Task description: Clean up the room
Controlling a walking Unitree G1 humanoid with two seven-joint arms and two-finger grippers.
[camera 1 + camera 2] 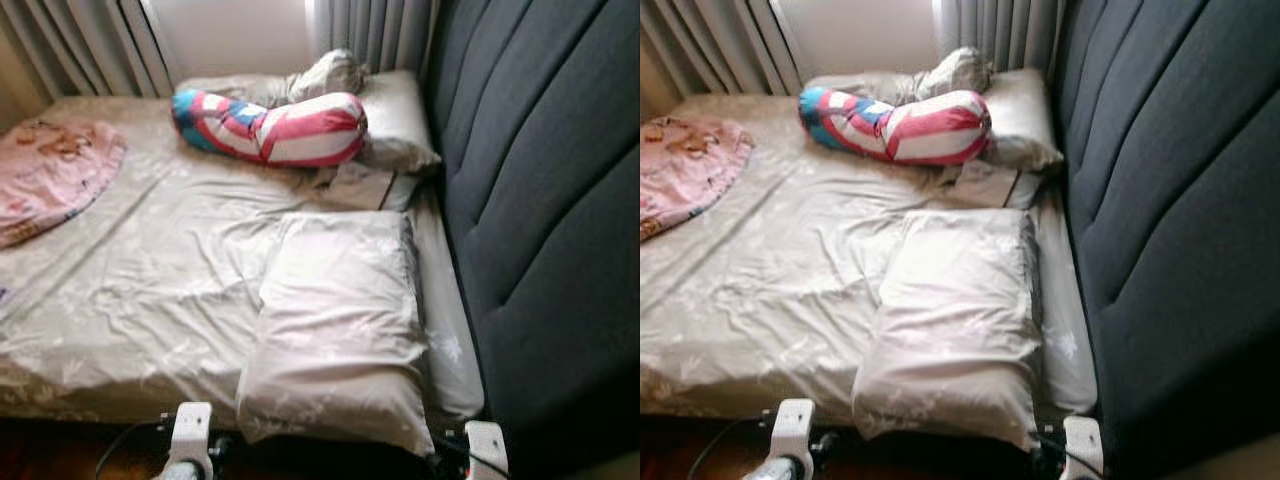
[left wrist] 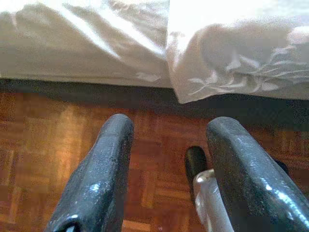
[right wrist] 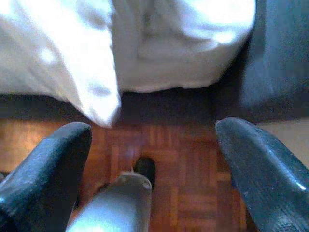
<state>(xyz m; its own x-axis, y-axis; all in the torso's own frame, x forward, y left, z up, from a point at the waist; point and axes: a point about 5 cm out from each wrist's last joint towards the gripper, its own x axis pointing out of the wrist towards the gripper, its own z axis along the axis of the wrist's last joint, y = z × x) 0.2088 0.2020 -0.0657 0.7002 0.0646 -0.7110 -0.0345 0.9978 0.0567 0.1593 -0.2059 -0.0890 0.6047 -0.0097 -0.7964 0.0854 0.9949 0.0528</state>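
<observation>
From the left eye view, a bed with a pale, wrinkled sheet fills most of the frame, a dark padded headboard rising along its 3 o'clock side. A large pale pillow lies near the bed's front edge, its corner hanging over toward 6 o'clock. At 12 o'clock sits a striped red, white and blue bolster, resting against a second pillow by the headboard. A pink blanket lies at 9 o'clock, well apart from the rest. Grey curtains hang behind.

The left wrist view looks down on parquet floor below the bed's edge — the left gripper hangs released, fingers spread and holding nothing, with the pillow's overhanging corner beyond them.

In the right wrist view the right gripper is likewise spread wide and empty above the floor, near the bed's corner and the headboard.
</observation>
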